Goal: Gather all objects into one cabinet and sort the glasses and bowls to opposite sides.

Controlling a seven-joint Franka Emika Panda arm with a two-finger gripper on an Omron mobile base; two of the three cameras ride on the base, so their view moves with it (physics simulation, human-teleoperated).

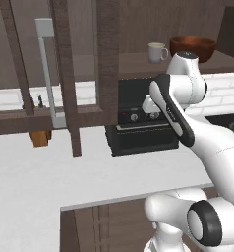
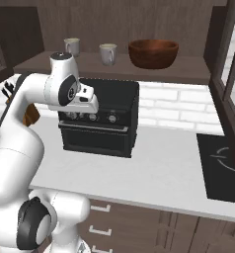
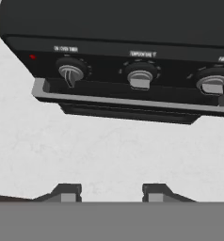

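I see the gripper half open, holding nothing, over the counter before the toaster oven. Two cups and bowl sit on the cabinet shelf. Bowl looks heavy, glossy, slippery: I'd pinch its rim.

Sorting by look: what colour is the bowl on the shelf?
Glossy reddish-brown; the bowl shows best in the right base view.

Kitchen corner, white counter under dark wood.
Black toaster oven sits against white brick wall; cooktop at right, drawers below.
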